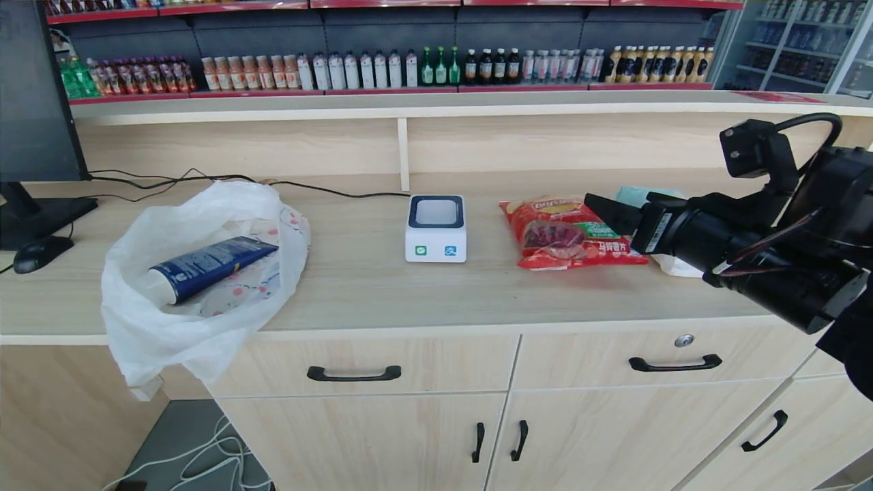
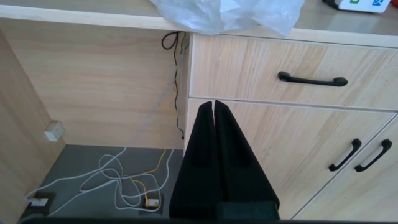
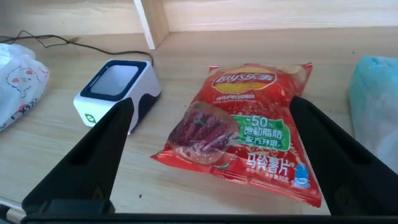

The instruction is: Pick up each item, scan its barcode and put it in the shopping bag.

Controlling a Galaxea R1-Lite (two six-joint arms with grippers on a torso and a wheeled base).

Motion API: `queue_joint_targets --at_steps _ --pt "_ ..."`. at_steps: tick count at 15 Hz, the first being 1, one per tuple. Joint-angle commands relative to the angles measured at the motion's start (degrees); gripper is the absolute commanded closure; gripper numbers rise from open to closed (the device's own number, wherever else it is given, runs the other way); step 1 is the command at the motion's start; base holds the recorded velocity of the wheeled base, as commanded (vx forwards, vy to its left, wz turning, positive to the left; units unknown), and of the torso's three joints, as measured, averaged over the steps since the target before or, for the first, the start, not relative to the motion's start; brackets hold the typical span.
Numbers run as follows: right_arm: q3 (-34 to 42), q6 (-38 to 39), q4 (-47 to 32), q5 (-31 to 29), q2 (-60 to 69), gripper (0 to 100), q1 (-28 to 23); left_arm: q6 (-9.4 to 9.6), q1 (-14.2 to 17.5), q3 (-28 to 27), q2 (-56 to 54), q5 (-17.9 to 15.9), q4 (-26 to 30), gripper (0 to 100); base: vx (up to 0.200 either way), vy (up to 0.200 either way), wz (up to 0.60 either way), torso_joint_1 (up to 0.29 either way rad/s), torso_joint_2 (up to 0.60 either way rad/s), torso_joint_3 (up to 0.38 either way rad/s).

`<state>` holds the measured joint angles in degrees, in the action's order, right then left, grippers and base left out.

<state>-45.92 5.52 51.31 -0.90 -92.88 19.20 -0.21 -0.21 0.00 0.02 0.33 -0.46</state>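
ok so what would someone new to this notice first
The red chip bag lying flat on the counter, just right of the white scanner, with the open right end effector pointed at it. Then the white shopping bag slumped at the counter's left end, a blue tube lying in it.

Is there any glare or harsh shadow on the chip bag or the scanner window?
Head view: the scanner has a window pale with reflected light; the chip bag casts only a soft shadow on the counter. Right wrist view: mild sheen on the bag's foil, no washed-out patch, and the lighting is even.
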Motion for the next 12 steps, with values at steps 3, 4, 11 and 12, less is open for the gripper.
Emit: queue_joint_targets --at_steps 3,4,11,12 --pt "1.36 0.1 0.02 0.02 0.33 0 -0.04 -0.06 0.12 0.0 -0.02 0.02 -0.06 100 0.0 0.2 0.0 -0.002 0.0 0.002" --pt "1.27 0.1 0.02 -0.06 0.42 0 -0.04 -0.06 0.12 0.0 -0.02 0.02 -0.06 100 0.0 0.2 0.0 0.007 0.0 0.002" --pt "-5.32 3.0 -8.51 0.02 -0.55 0 -0.22 0.03 0.12 0.0 -0.02 0.02 -0.06 100 0.0 0.029 0.0 0.0 0.0 0.0" --pt "-8.39 3.97 -9.83 -0.06 -2.31 0 -0.22 0.03 0.12 0.0 -0.02 0.02 -0.06 100 0.0 0.0 0.0 0.0 0.0 0.0"
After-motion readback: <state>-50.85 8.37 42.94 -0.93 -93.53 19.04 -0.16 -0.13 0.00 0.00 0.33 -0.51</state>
